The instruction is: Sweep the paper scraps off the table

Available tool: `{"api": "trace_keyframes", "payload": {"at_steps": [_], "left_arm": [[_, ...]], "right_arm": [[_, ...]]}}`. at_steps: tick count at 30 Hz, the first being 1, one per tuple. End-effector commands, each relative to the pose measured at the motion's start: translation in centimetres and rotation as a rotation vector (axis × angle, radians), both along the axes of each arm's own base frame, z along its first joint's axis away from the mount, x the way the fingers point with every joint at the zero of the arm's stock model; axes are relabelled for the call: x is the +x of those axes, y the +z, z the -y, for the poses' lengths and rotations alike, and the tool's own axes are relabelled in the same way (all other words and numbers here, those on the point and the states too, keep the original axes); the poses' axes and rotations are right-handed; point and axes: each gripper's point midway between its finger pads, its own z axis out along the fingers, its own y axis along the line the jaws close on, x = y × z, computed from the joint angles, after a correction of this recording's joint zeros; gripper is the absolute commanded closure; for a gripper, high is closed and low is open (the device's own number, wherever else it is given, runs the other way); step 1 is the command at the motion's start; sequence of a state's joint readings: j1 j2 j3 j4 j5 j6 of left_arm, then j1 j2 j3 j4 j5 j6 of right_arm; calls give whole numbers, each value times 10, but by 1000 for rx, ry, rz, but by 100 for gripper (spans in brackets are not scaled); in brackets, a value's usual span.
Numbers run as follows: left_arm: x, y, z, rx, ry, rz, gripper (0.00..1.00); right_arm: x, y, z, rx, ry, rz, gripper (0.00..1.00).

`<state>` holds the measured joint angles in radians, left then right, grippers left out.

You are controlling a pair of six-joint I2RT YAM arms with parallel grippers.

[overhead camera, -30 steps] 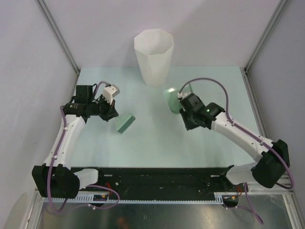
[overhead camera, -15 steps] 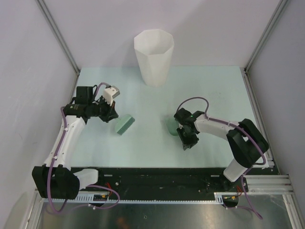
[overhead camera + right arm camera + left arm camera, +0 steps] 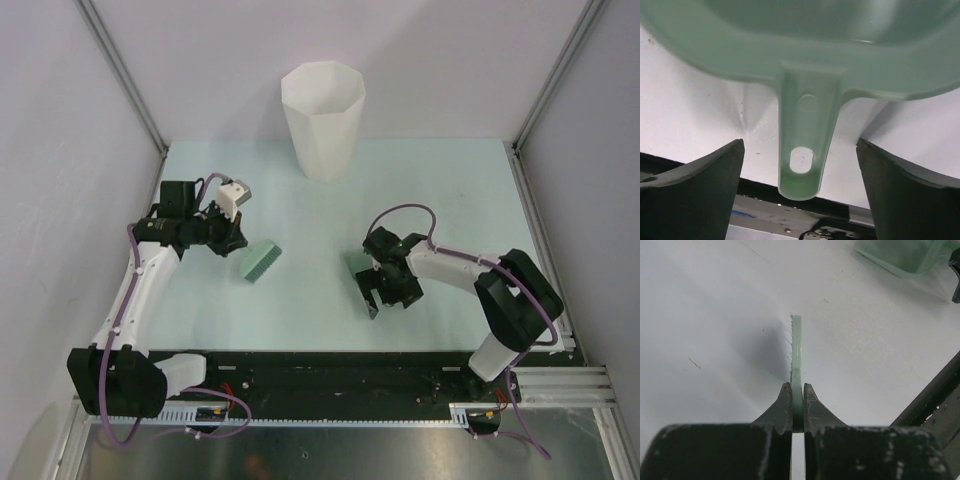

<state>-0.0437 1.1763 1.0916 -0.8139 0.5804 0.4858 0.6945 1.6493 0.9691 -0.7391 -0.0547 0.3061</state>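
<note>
No paper scraps show in any view. My left gripper (image 3: 232, 240) (image 3: 797, 387) is shut on the thin edge of a green brush (image 3: 260, 260) (image 3: 796, 345) held above the pale table (image 3: 300, 310) left of centre. A green dustpan (image 3: 356, 266) (image 3: 805, 45) lies on the table right of centre. Its handle (image 3: 802, 130) points at my right gripper (image 3: 380, 293) (image 3: 800, 142). That gripper is open, its jaws standing wide on either side of the handle without touching it.
A tall white faceted bin (image 3: 323, 120) stands at the back centre of the table. Grey walls close the sides and back. The black base rail (image 3: 330, 380) runs along the near edge, just in front of the dustpan handle.
The right arm brought the dustpan from beside the bin down to the table near the front, then its jaws opened and let the handle go. The left arm and brush stayed still.
</note>
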Motion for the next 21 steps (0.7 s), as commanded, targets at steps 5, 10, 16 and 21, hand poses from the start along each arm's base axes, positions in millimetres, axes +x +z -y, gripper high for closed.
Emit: {"api": "trace_keyframes", "payload": {"at_steps": [5,10,16,21], "left_arm": [[7,16,7,-10,-6,34,100],[11,47,42,36,-87,122,100],[22,90,114,159,-189,274,100],[34,92,186,314,-223,381,100]], "right_arm": [[19,54,-7,97,-10,185,0],[47,117,12,200,-95,423,0],[84,147,97,147,-388,650,0],[81,149,142,138,-510,698,0]]}}
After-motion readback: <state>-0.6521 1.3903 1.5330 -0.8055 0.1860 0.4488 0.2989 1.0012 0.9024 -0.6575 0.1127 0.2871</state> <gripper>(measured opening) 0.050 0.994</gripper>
